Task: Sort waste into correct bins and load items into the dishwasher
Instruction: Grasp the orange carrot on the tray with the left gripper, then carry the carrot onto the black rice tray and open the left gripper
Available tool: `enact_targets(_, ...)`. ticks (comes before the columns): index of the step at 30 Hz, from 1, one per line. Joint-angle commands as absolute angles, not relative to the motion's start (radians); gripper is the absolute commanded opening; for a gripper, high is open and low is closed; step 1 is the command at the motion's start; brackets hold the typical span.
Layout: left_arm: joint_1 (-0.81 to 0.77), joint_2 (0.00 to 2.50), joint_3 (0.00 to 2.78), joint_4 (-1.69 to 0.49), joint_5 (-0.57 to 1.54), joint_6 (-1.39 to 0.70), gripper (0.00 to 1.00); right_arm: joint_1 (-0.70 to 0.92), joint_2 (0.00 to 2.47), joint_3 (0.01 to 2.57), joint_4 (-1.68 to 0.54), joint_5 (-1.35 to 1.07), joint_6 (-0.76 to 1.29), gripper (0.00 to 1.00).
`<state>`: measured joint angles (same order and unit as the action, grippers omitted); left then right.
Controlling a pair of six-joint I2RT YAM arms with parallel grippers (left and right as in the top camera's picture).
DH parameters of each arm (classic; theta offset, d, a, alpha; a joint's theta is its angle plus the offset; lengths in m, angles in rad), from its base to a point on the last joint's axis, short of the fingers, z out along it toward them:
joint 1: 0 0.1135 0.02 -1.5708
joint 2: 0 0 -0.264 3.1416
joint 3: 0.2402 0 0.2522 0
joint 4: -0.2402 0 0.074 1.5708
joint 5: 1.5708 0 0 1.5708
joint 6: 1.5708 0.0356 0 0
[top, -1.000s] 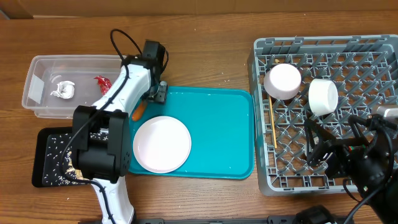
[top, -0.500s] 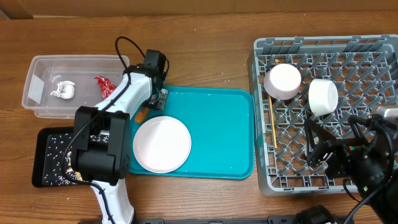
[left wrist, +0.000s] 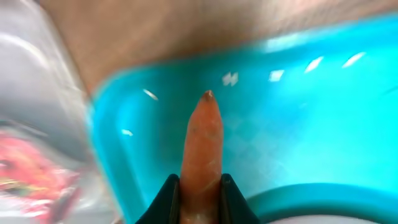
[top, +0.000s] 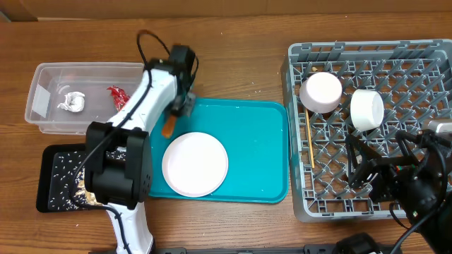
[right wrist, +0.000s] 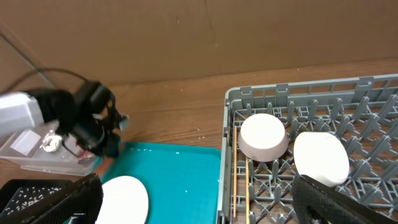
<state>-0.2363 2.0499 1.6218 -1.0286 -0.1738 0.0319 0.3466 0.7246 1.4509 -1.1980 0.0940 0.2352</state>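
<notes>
Right claw (right wrist: 196, 183): spread wide and holding nothing, high over the near side of the dish rack
Black tray (top: 60, 176): on the table (top: 233, 63) at the near left, strewn with rice and scraps, partly under the left arm
White plate (top: 195, 164): flat on the near left part of the teal tray (top: 254, 141)
Left claw (left wrist: 199, 193): pinching the thick end of the carrot between its fingers
Carrot (left wrist: 204, 137): orange, tip pointing away from the claw, over the teal tray's far left corner, just beside the plate; whether it touches the tray cannot be told
Dish rack (top: 424, 49): grey, on the right of the table, just beside the teal tray
Chopsticks (top: 310, 141): lying in the rack along its left side
Left bowl (top: 321, 92): in the rack's far left part, at the chopsticks' far end
Right bowl (top: 367, 109): just beside the left bowl, tilted
Clear tub (top: 35, 106): far left, beyond the black tray
Red wrapper (top: 116, 95): in the tub, right side, next to the left arm
Tissue ball (top: 71, 102): in the tub, left of the wrapper
</notes>
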Motion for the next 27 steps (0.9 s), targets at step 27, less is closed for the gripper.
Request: enact_targets(27,-0.216,1.718,1.859,-1.689,-0.208,-0.449,0.04,0.347,0.724,1.452,-1.196,0.103,0.236,1.00)
